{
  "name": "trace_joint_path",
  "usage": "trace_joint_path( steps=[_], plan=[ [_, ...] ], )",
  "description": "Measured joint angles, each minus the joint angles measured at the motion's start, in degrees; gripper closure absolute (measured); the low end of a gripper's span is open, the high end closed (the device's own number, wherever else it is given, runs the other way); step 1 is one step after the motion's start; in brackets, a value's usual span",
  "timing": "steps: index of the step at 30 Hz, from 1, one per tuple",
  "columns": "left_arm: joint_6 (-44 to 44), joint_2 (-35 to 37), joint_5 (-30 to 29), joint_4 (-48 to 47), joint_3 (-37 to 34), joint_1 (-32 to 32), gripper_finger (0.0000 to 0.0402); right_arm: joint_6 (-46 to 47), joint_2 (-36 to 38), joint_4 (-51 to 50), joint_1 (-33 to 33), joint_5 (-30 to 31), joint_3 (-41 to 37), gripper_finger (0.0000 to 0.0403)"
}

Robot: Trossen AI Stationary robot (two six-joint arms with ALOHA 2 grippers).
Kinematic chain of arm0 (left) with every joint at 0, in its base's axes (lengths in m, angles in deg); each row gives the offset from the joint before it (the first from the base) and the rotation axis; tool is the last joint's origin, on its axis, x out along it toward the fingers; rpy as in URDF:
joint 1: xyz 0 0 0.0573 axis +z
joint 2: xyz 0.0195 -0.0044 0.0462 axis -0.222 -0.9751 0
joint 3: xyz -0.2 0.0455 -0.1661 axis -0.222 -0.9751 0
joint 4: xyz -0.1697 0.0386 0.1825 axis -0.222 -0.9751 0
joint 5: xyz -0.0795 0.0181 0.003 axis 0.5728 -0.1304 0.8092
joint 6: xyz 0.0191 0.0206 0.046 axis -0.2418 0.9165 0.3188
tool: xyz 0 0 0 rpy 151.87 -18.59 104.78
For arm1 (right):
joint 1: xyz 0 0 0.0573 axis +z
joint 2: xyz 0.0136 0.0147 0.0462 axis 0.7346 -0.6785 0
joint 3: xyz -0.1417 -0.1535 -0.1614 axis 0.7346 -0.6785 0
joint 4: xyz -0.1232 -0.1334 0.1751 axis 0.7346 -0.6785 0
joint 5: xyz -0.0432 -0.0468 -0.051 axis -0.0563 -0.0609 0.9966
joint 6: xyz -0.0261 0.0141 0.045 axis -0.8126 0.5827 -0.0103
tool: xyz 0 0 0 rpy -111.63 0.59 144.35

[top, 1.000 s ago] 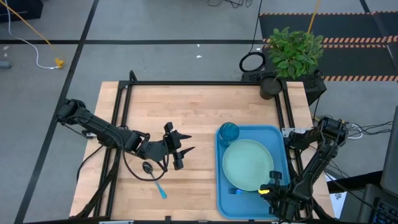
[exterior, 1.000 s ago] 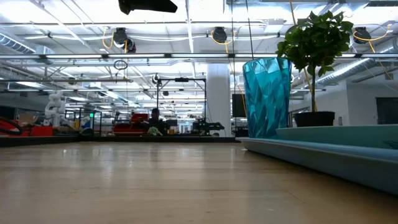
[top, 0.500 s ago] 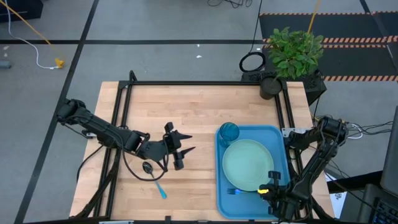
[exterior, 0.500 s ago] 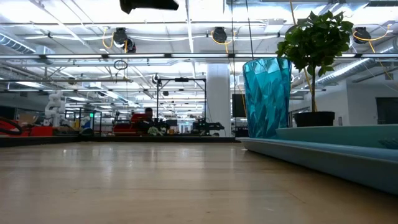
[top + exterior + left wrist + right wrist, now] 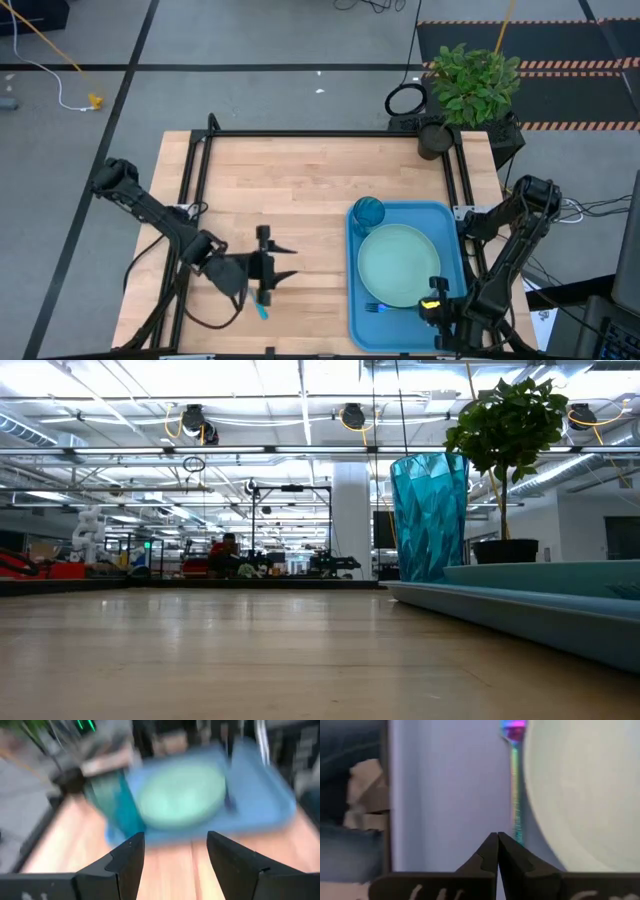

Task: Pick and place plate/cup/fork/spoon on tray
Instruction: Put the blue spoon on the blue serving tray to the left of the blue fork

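Since the frame 1 second earlier, the left arm has drawn back toward the near edge of the light wooden table [image 5: 300, 180], and its left claw [image 5: 275, 277] now hangs over the spot where the small spoon with the dark oval bowl and light blue handle lay; only the light blue handle tip of the spoon [image 5: 262, 312] shows from under the claw in the high view, and the bowl is hidden. The left wrist view shows the 2 fingers [image 5: 127, 857] set apart with nothing between them, so the left claw is open. The spoon lies directly below this claw, its long axis running roughly from the table's far side to its near side, slightly slanted. The large bright blue rectangular plastic tray [image 5: 356, 300] lies well to the right, already carrying the large round pale mint-green plate [image 5: 399, 264], the small teal-blue translucent tumbler cup [image 5: 368, 211] at its far left corner, and the thin fork with purplish-blue tines [image 5: 378, 307] just beside the plate's near edge. The right claw [image 5: 440, 312] waits at the tray's near right corner, its fingers pressed together and holding nothing. The left arm is clearly the nearer one; the spoon appears to be the 1 item left.
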Motion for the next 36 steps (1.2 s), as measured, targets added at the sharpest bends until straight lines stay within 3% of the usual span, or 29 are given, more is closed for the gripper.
trace_joint_path(
  steps=[4, 9, 18, 25, 30, 36],
  plan=[
    [-11.2, 0.0, 6.1, -17.2, 0.0, -1.5, 0.0186, -0.9, 2.3, 2.3, -0.1, -0.8, 0.0, 0.0403],
    [-14.2, 0.0, 16.8, -29.5, 0.0, -2.8, 0.0186, 0.3, 5.0, 3.2, -0.3, -1.7, 0.0, 0.0403],
    [-10.6, -6.1, 27.4, -31.3, -2.8, -3.1, 0.0194, -1.4, 9.1, 3.2, -2.0, -2.2, 0.0, 0.0403],
    [-11.5, -11.9, 32.2, -31.2, -3.5, -4.6, 0.0260, -2.5, 9.6, 1.9, -1.2, -2.2, 0.0, 0.0403],
    [-12.4, -15.6, 33.1, -31.6, -3.5, -5.6, 0.0288, -3.3, 9.6, 1.9, -1.2, -2.1, 0.0, 0.0403],
    [-12.3, -19.1, 33.1, -31.8, -3.5, -6.5, 0.0280, -4.1, 9.6, 1.9, -1.4, -2.1, 0.0, 0.0403]
  ],
)
